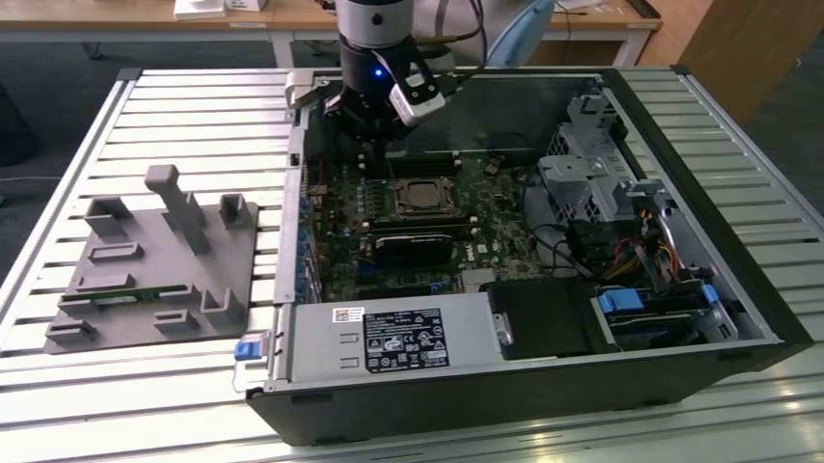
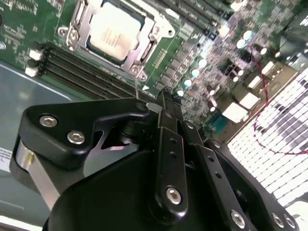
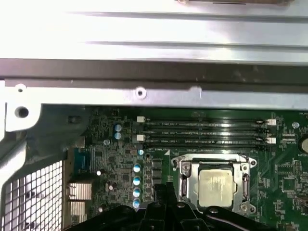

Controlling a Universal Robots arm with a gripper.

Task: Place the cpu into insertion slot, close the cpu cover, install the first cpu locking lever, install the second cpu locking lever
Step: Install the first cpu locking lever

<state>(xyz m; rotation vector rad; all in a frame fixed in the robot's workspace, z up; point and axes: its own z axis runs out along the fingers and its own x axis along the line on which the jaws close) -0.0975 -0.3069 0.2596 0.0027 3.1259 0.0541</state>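
The cpu (image 2: 114, 32) (image 3: 215, 186) lies flat in the insertion slot (image 1: 422, 196), pale metallic top up. The cpu cover (image 2: 144, 24) (image 3: 184, 180), a silvery frame, lies down around it. My gripper (image 2: 162, 98) (image 1: 384, 145) hangs above the board, near one corner of the socket, on the side of the long black memory slots (image 2: 86, 65). Its black fingers (image 2: 169, 144) are pressed together with nothing between them. A thin metal rod (image 2: 136, 89) rises from that socket corner beside the fingertips; whether they touch it I cannot tell.
The open computer case (image 1: 721, 318) lies on a slatted metal table (image 1: 193, 106). A grey fixture (image 1: 154, 260) holding small parts stands at the exterior view's left. Drive cages (image 1: 592, 174), cables and a silvery power supply (image 1: 386, 338) crowd around the board.
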